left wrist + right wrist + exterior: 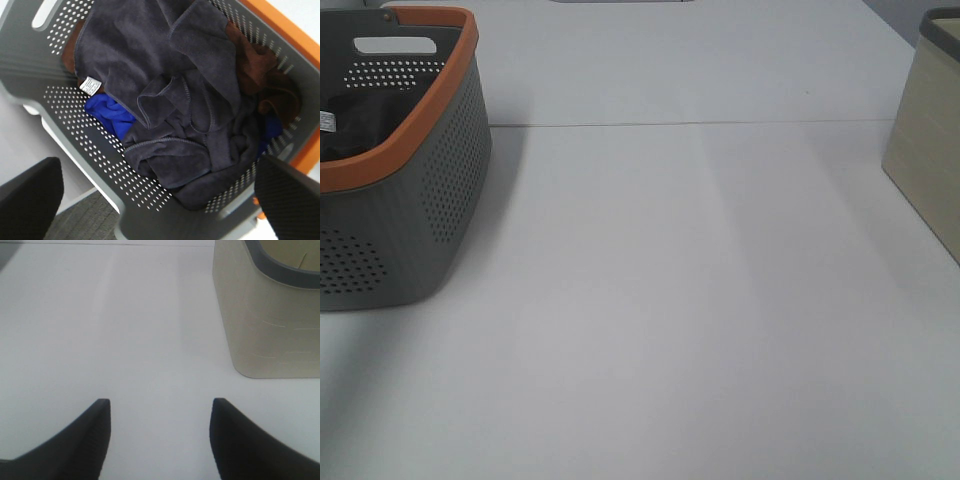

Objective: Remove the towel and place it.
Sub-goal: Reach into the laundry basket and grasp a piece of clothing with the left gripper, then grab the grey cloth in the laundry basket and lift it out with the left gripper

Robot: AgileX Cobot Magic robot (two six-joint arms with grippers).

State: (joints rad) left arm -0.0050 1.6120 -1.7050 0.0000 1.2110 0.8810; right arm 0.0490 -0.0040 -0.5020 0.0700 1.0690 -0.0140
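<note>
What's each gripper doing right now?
Left gripper: open, empty, above the towel in the basket.
Right gripper: open, empty, over the table.

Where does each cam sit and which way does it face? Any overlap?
Exterior high: mounted high, looking down on the white table; grey basket at left, beige bin at right; no arm shows.
Left wrist: above the basket, looking down into it at the dark towel, blue cloth and brown cloth; fingertips of the open left claw show.
Right wrist: low over the table, facing the bin; fingertips of the open right claw show.
Shared: exterior and left wrist both show basket and towel.
</note>
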